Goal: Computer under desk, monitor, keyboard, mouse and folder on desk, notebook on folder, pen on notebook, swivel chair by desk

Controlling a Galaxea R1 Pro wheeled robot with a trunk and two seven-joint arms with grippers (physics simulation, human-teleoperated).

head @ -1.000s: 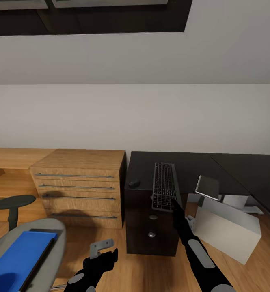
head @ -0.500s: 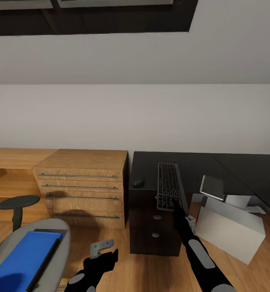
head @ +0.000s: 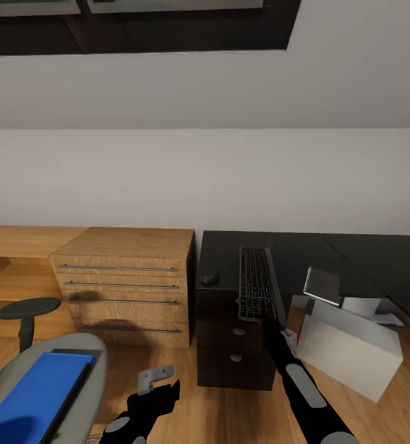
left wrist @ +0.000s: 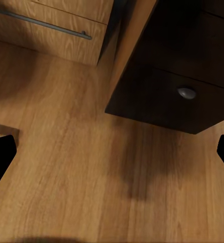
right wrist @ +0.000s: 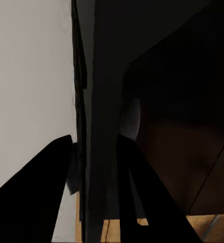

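Right tool [head: 267,311] closed on the near end of the slim black keyboard with grey keys [head: 256,280], fingers [right wrist: 41,197] on both sides of its thin edge. Lying lengthwise on the glossy black desk [head: 303,246], near end over the front edge. Small dark rounded mouse [head: 209,279] just beside, to the left. Left tool [head: 161,387] spread wide above the light wood floor [left wrist: 66,167].

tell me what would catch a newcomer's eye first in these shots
Probably the keyboard, lying lengthwise on the glossy black desk with its near end at the front edge, where the right gripper meets it and, in the right wrist view, its fingers sit either side of that thin edge. Next, the bright blue folder on the swivel chair at lower left, and the mouse left of the keyboard.
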